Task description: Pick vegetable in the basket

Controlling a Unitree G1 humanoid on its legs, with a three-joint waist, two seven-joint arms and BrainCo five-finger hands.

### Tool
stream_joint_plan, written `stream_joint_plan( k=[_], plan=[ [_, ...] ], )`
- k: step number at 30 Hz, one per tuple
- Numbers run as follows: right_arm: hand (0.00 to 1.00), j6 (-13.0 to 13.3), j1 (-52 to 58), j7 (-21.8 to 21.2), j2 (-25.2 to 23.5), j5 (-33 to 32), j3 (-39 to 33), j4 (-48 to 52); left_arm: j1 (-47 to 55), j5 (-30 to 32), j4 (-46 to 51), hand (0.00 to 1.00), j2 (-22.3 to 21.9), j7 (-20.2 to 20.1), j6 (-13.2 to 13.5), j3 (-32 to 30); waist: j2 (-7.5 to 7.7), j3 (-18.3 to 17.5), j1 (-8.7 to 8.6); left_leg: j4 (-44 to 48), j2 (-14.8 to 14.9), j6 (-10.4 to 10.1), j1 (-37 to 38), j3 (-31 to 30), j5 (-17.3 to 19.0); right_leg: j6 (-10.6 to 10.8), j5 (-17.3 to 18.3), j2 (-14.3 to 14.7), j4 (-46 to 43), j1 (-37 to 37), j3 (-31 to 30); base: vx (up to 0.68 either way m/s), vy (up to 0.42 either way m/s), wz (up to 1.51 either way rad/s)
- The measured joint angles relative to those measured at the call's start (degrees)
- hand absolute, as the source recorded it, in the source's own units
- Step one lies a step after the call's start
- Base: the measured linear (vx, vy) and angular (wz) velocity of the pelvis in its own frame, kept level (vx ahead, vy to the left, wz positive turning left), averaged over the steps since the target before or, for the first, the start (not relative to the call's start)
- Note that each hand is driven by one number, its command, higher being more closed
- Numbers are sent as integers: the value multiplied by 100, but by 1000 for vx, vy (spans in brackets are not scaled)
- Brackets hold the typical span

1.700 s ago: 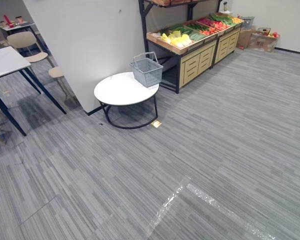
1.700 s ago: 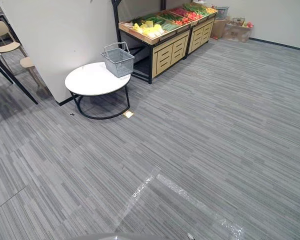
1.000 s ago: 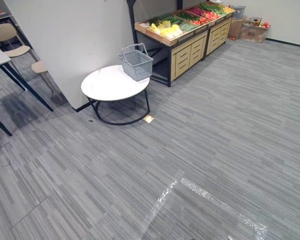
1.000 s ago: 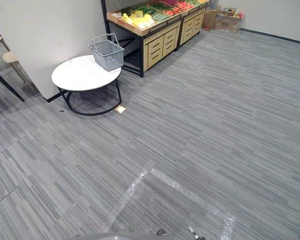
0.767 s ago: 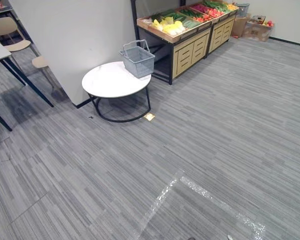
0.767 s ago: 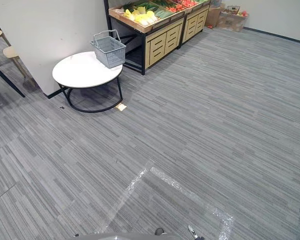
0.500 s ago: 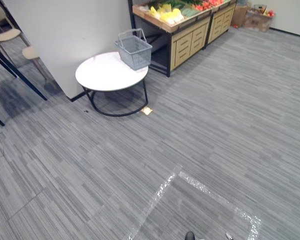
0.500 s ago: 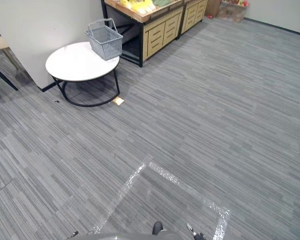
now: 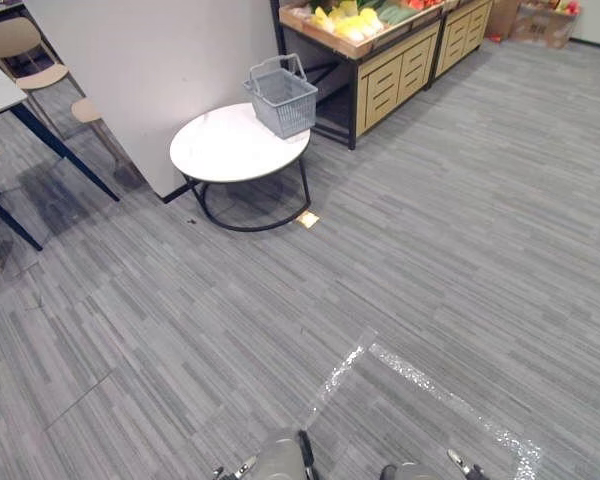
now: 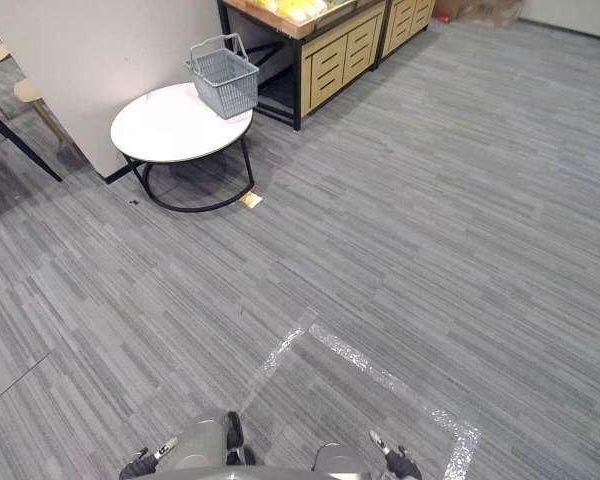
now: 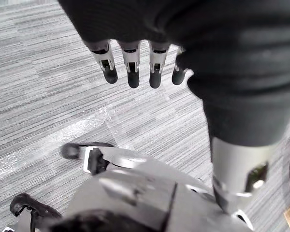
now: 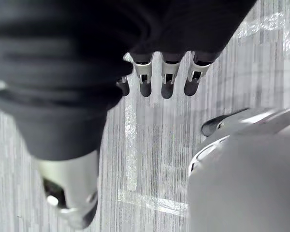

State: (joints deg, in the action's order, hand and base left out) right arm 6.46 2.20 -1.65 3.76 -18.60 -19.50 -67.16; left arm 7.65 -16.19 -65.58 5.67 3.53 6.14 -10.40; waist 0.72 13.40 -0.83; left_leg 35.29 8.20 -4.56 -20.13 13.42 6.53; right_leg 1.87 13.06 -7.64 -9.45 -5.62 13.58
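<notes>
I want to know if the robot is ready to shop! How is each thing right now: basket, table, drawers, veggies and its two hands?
basket: upright on the round table, looks empty.
round table: standing, only the basket on it.
drawers: all shut.
vegetables: piled on the stand, none picked.
left hand: open, holding nothing.
right hand: open, holding nothing.
</notes>
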Motion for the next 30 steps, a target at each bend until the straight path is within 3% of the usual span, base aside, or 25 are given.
stream_joint_plan(
  k=[2,3,5,6,7,8,9,10,13,14,15,16,18,20,21,23,24,26,27,28,29,30],
  plan=[
    [0,15,-133,1,-13,18,91,156,75,4,-8,0,-73,1,1,-3,-98,10,29,-2333,68,-79,71,-32,-587,177,108,-46,144,-129,-109,351,263,-29],
    [0,24,-182,5,5,18,204,219,116,10,-13,0,-99,2,0,-15,-161,34,87,-2945,182,-112,67,-44,-728,278,179,-44,148,-167,-209,396,342,-50],
    [0,54,-279,12,64,22,259,216,166,10,-49,0,-205,10,1,-80,-335,26,207,-3177,510,-145,-154,-157,-724,540,407,-46,177,-282,-480,460,448,-65],
    [0,62,-287,10,75,31,271,203,178,10,-52,0,-214,4,1,-99,-343,23,244,-2985,579,-172,-188,-132,-933,607,480,-88,234,-389,-560,497,511,-65],
    [0,60,-325,3,15,63,293,95,214,65,-63,0,-111,-12,-6,-124,-115,-13,292,-2339,372,-151,-300,-60,-1184,536,618,-453,373,-588,-697,529,456,-63],
    [0,56,-386,-17,-76,73,353,32,279,90,-39,0,-6,-14,32,-138,118,-141,338,-2039,193,-45,-427,39,-1105,400,579,-672,275,-510,-853,676,440,-43],
    [0,73,-453,-38,-182,112,412,58,178,139,-58,0,96,3,22,-129,237,-202,237,-1809,5,176,-534,130,-823,438,320,-812,-286,-221,-989,584,304,-20],
    [0,100,-467,-43,-204,126,405,63,99,148,-56,0,109,4,14,-123,247,-199,232,-1777,-77,223,-515,145,-718,493,120,-888,-609,-27,-1039,592,308,10],
    [0,110,-377,-46,-191,295,358,-62,-11,248,20,0,127,3,-12,-107,272,-195,221,-1898,-390,401,288,305,-184,674,-1542,-1194,-2373,518,-1300,560,304,0],
    [0,122,-314,-39,-183,295,368,-4,17,323,66,0,159,5,-24,-19,248,-186,192,-2026,-470,455,739,324,20,890,-2140,-1257,-3411,861,-1353,482,234,-6],
    [0,176,-258,-31,-190,292,390,62,34,348,157,0,216,7,-30,133,245,-184,126,-2134,-525,519,1162,315,170,835,-2079,-1192,-4472,1287,-1334,462,205,1],
    [0,179,-241,-35,-187,294,420,134,45,349,197,0,231,8,-28,169,254,-189,84,-2209,-558,548,1378,308,243,802,-1945,-1148,-4848,1475,-1237,570,174,2],
    [0,239,-238,-16,-179,293,411,255,-5,376,182,0,278,17,-25,258,249,-187,16,-2513,-666,577,2024,332,354,600,-1219,-1136,-5427,1925,-721,551,109,5],
    [0,307,-234,-8,-137,292,347,382,-222,378,198,0,261,34,-6,324,181,-155,-93,-2873,-705,602,2676,282,385,200,-419,-1098,-4947,2354,230,524,8,28],
    [0,310,-235,-15,-114,292,290,396,-294,376,213,0,232,41,-5,320,152,-138,-93,-2940,-685,601,2798,265,385,111,-355,-1062,-4600,2430,470,512,-62,32],
    [0,287,-212,-18,-89,293,199,448,-520,376,316,0,45,62,13,321,67,-102,-172,-3106,-576,593,3159,131,390,53,-372,-896,-2825,2558,1010,488,-145,53],
    [0,281,-203,-18,-105,280,172,464,-561,375,340,0,-25,65,14,319,34,-93,-229,-3172,-528,563,3269,128,408,131,-444,-837,-2299,2555,1023,508,-211,74],
    [0,237,-132,-11,-107,288,104,601,-637,368,438,0,-199,70,77,302,-1,-102,-333,-3404,-356,156,3672,125,671,248,-1295,-806,-202,2528,858,593,-305,69],
    [0,218,-80,-25,-162,283,26,597,-656,360,452,0,-244,70,94,240,149,-148,-338,-3499,-359,-98,3903,95,894,297,-1624,-858,404,2561,660,547,-332,29],
    [0,210,-96,-18,-174,289,-39,598,-667,359,398,0,-337,72,84,147,84,-119,-328,-3540,-265,-132,4069,88,1019,262,-2127,-804,186,2563,610,594,-353,-4],
    [0,230,-98,-12,-133,289,-79,630,-659,359,295,0,-459,72,82,40,-61,-132,-327,-3498,-150,-119,4162,119,1057,250,-2221,-738,-324,2733,585,587,-381,-27],
    [0,222,-104,-17,-76,293,-101,632,-724,362,200,0,-513,71,85,25,-128,-142,-318,-3346,-53,14,4192,126,922,-58,-1865,-722,-1013,2976,522,667,-479,-30]
  ],
)
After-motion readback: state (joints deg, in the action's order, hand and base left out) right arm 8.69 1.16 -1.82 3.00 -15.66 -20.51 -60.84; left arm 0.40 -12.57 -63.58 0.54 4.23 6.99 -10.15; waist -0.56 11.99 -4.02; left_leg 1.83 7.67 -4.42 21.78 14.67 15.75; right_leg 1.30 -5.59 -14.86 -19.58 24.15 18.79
